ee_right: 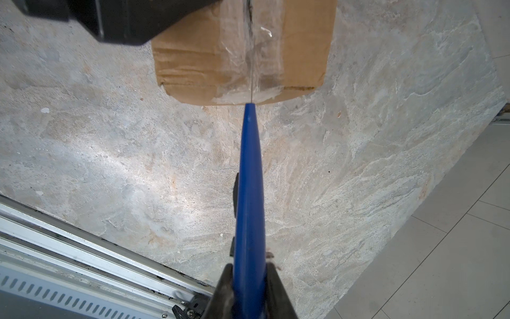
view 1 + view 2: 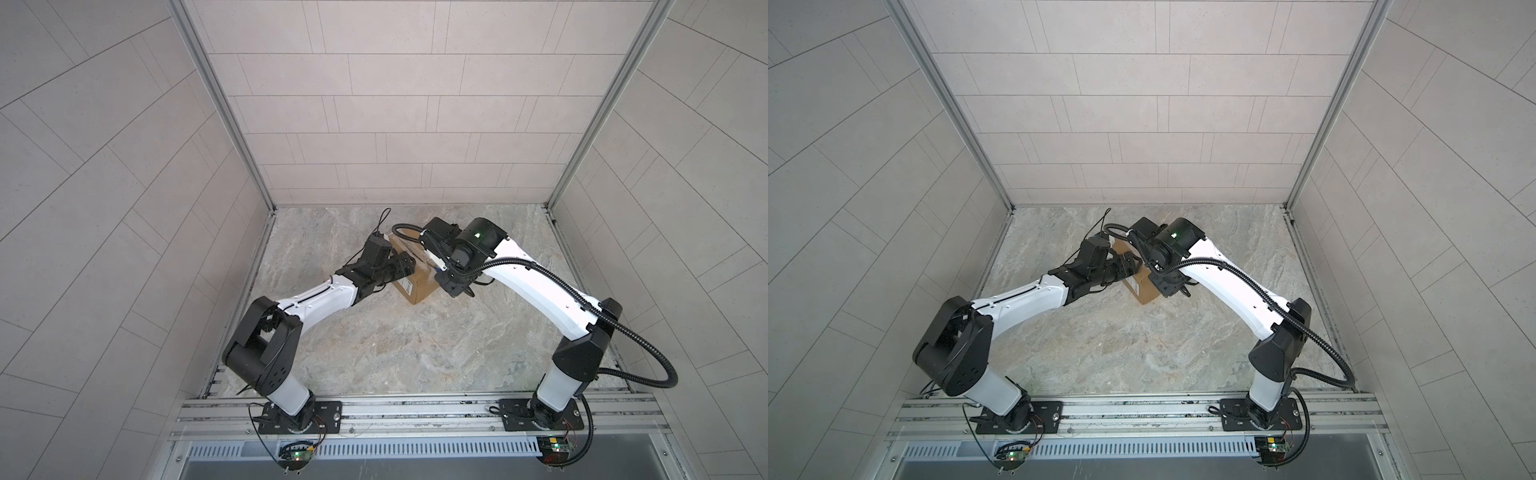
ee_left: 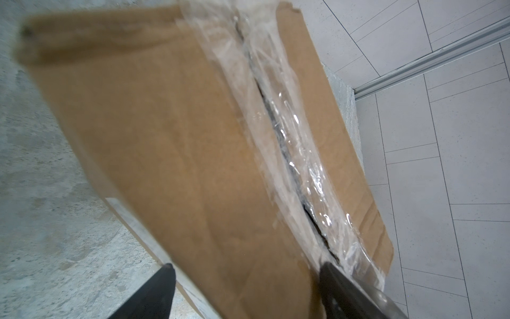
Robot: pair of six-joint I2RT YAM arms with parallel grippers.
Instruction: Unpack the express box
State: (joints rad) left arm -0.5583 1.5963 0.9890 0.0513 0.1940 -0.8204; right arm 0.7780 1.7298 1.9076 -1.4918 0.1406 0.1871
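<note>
Crowding express box (image 2: 419,286): left gripper (image 3: 247,265), blue knife (image 1: 249,193)

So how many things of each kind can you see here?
express box: 1
blue cutter: 1
grippers (left gripper, right gripper): 2
Total: 4

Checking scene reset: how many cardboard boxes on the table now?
1. The express box lies toward the back of the table, between the left gripper and the right gripper, which holds a blue-handled blade at its taped seam. The arms could hide another.
</note>
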